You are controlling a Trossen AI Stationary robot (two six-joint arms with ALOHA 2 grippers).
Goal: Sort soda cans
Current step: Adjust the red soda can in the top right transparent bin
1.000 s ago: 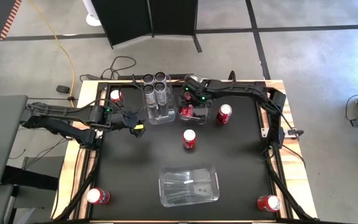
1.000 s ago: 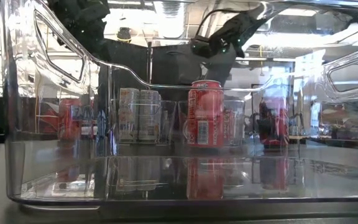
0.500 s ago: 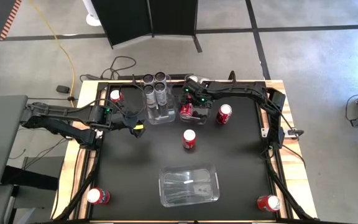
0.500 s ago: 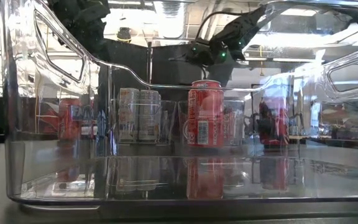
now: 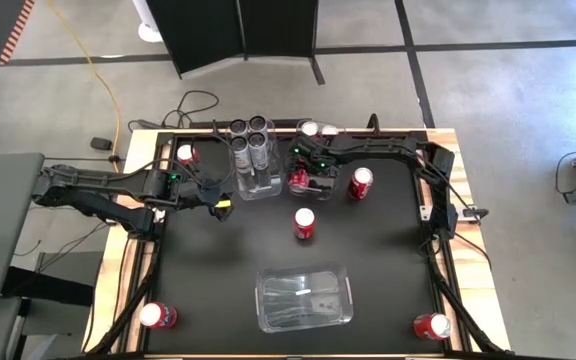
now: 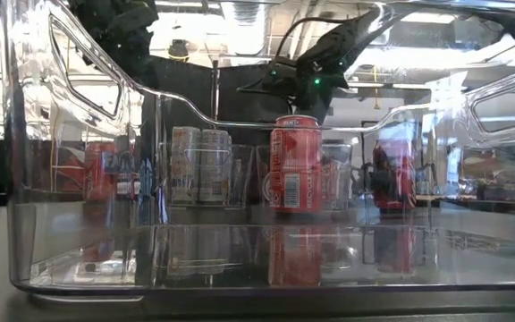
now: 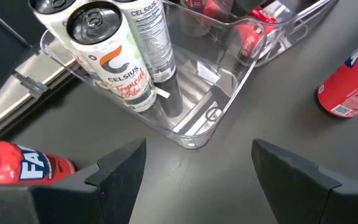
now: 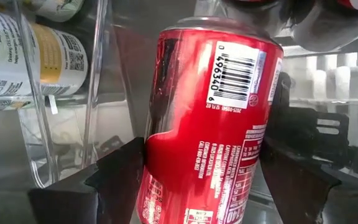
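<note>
My right gripper (image 5: 303, 180) grips a red can (image 8: 210, 124) upper centre (left gripper (image 7: 194, 168) spread, idle), so I'd keep it upright.

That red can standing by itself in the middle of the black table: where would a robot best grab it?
Around the body, I'd judge. The red can stands upright with open table on every side, so fingers could drop from above, one on each side of the round wall. The right gripper is already shut on another red can; the left gripper is open.
</note>
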